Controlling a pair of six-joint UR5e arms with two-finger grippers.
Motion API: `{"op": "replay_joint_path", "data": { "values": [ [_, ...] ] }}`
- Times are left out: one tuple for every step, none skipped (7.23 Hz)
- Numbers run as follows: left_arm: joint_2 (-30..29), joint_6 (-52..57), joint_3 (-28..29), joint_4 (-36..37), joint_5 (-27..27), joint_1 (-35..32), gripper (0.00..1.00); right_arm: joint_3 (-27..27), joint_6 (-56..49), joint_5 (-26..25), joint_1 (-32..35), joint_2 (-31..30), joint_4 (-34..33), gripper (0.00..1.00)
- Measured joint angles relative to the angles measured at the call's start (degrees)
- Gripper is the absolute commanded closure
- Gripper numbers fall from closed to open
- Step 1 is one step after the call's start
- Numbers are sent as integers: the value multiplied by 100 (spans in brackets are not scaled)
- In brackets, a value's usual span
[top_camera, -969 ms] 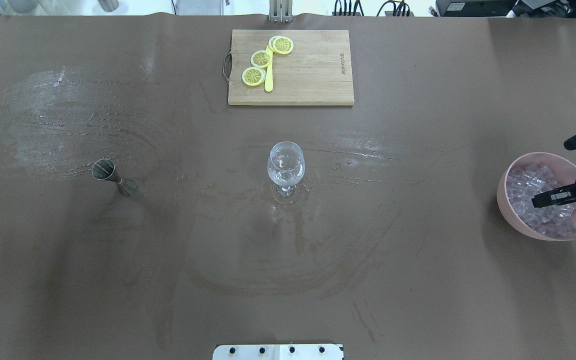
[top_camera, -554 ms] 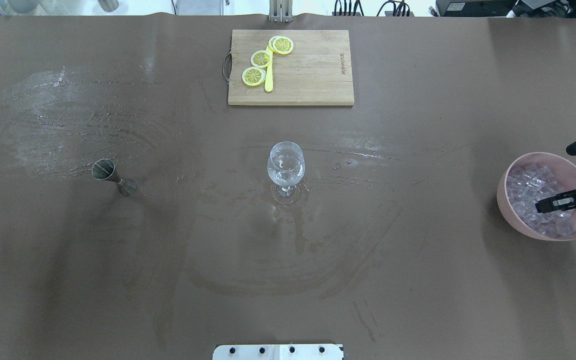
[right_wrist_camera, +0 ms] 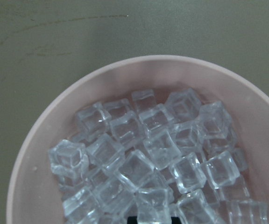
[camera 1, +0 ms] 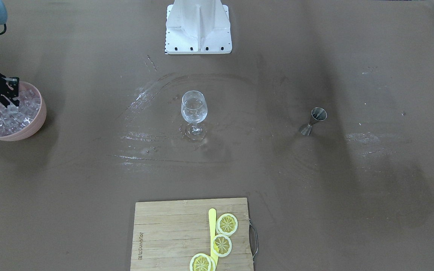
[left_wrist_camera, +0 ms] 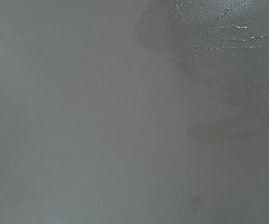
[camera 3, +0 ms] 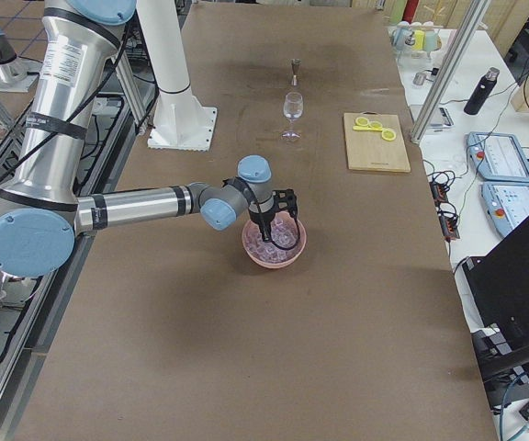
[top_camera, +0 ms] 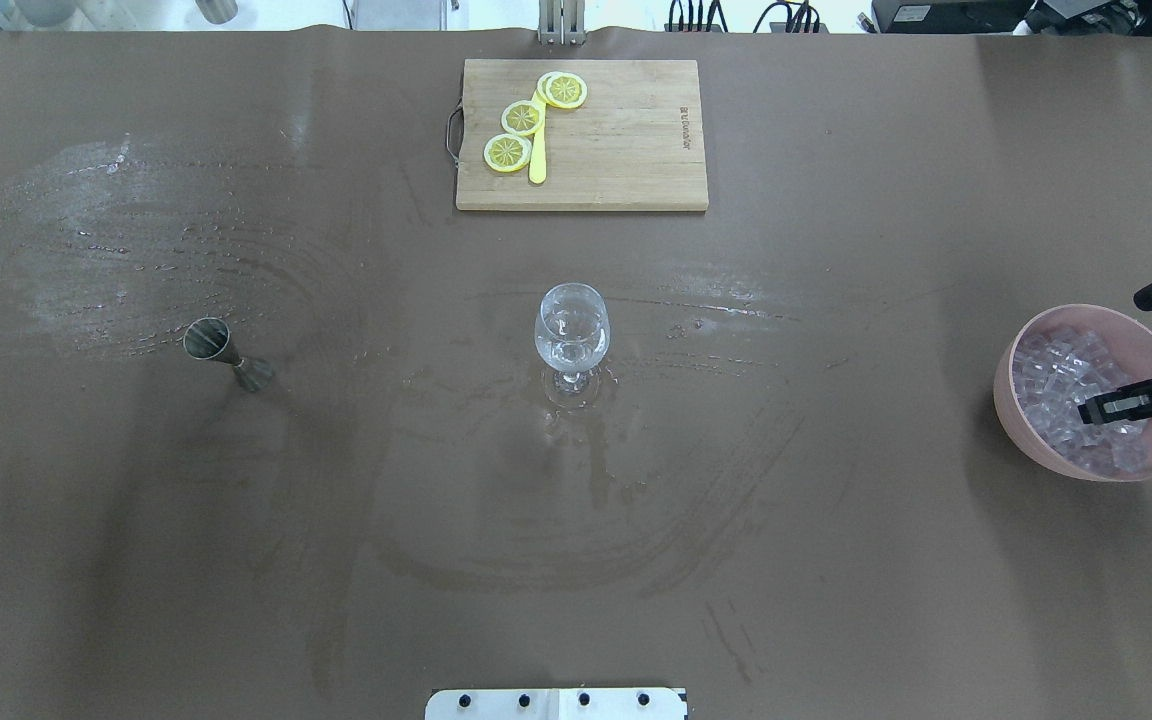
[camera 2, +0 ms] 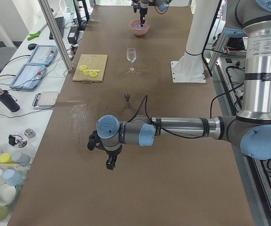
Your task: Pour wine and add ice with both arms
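A pink bowl (top_camera: 1004, 392) of ice (top_camera: 1054, 372) sits at the table's right edge. My right gripper (top_camera: 1086, 411) hangs tilted just over the heap, fingers closed on an ice cube. The right wrist view looks straight down on the ice (right_wrist_camera: 144, 149) inside the bowl's rim (right_wrist_camera: 46, 126). A clear wine glass (top_camera: 572, 330) stands upright at the table's centre, and a steel jigger (top_camera: 221, 352) stands to its left. The wine is out of view. My left gripper (camera 2: 110, 165) shows only in the exterior left view, low over bare table far from the jigger; I cannot tell its state.
A wooden cutting board (top_camera: 626, 140) at the far side carries lemon slices (top_camera: 522, 118) and a yellow stick. Wet smears mark the brown table around the glass and to the left. The white robot base (top_camera: 556, 704) sits at the near edge.
My right gripper has shifted slightly right and towards the robot over the ice bowl. The glass, jigger and board have not moved.
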Motion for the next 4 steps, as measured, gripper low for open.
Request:
{"op": "replay_joint_path", "data": {
  "values": [
    [0, 0, 0, 0, 0, 0, 1, 38, -2, 8, 2, 8, -10, 100],
    [0, 0, 0, 0, 0, 0, 1, 140, -5, 17, 16, 14, -31, 100],
    [0, 0, 0, 0, 0, 0, 1, 294, -18, 24, 64, 30, -42, 100],
    [0, -2, 0, 0, 0, 0, 1, 482, -37, 50, 130, 70, -45, 100]
  ]
}}
